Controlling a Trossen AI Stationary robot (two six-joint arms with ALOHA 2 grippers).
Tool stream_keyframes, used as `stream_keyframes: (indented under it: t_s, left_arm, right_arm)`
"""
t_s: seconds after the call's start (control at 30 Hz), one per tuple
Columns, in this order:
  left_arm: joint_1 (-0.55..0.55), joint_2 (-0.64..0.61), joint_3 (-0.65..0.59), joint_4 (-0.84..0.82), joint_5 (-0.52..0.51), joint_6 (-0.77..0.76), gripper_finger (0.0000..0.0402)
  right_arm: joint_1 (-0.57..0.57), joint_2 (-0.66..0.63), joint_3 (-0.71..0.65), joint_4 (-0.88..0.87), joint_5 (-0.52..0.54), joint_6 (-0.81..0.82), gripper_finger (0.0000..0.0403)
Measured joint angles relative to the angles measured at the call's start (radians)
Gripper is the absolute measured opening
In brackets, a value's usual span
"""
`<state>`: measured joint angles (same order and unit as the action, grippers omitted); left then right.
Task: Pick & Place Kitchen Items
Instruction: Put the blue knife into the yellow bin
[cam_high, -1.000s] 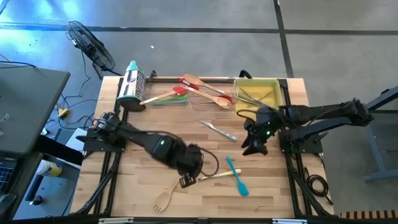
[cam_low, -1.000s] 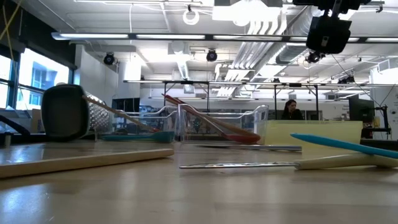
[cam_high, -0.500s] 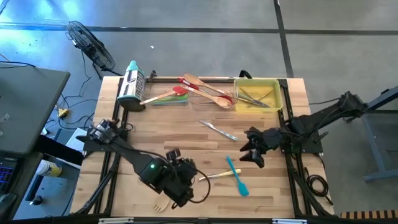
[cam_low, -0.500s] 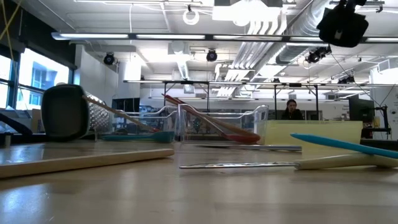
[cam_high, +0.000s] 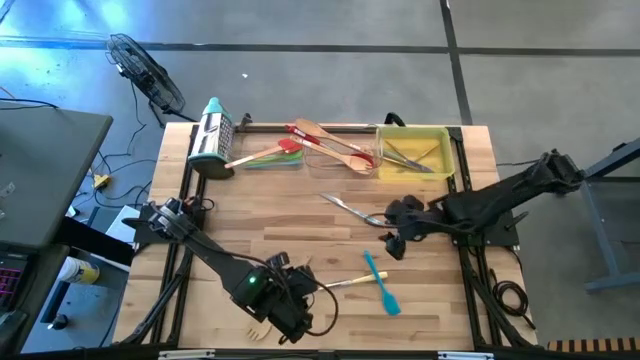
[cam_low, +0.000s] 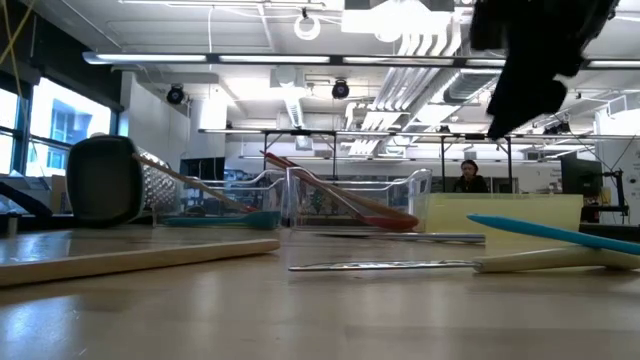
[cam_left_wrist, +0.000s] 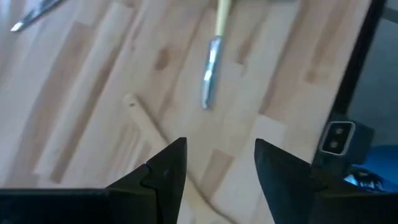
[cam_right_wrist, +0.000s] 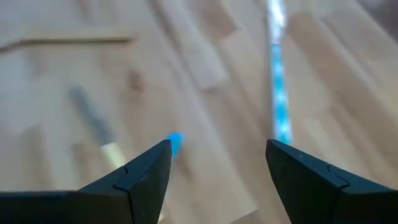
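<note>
Wooden fork (cam_high: 262, 322) lies lower centre of the high view, its handle (cam_left_wrist: 146, 127) running between the left gripper (cam_left_wrist: 214, 165) with jaws open. Should descend square, centre the handle, then close. Right gripper (cam_right_wrist: 217, 165), jaws open, hovers centre-right above the blue spatula (cam_high: 381, 283).

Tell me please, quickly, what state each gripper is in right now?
Left gripper: open, holding nothing, above the wooden fork.
Right gripper: open, empty.

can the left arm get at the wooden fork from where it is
Probably yes. The left hand is open and hovers right over the wooden fork at the table's front edge; nothing lies on the fork, and the knife sits clear of it.
</note>
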<state>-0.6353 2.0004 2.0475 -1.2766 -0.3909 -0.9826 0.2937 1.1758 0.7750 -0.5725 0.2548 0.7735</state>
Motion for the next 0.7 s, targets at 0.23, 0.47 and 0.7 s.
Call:
stream_keyframes:
  t_s: [0.23, 0.47, 0.7]
  left_arm:
    - [0.0, -0.028, 0.001, -0.034, -0.075, -0.01, 0.018]
    - [0.0, -0.032, 0.0, -0.076, -0.115, -0.028, 0.018]
    - [0.0, -0.036, 0.0, -0.103, -0.127, -0.04, 0.018]
  right_arm:
    - [-0.161, 0.152, 0.0, 0.047, -0.087, -0.108, 0.0254]
    - [-0.295, 0.282, 0.0, 0.101, -0.248, -0.281, 0.0254]
    - [-0.388, 0.347, 0.0, 0.112, -0.305, -0.397, 0.0254]
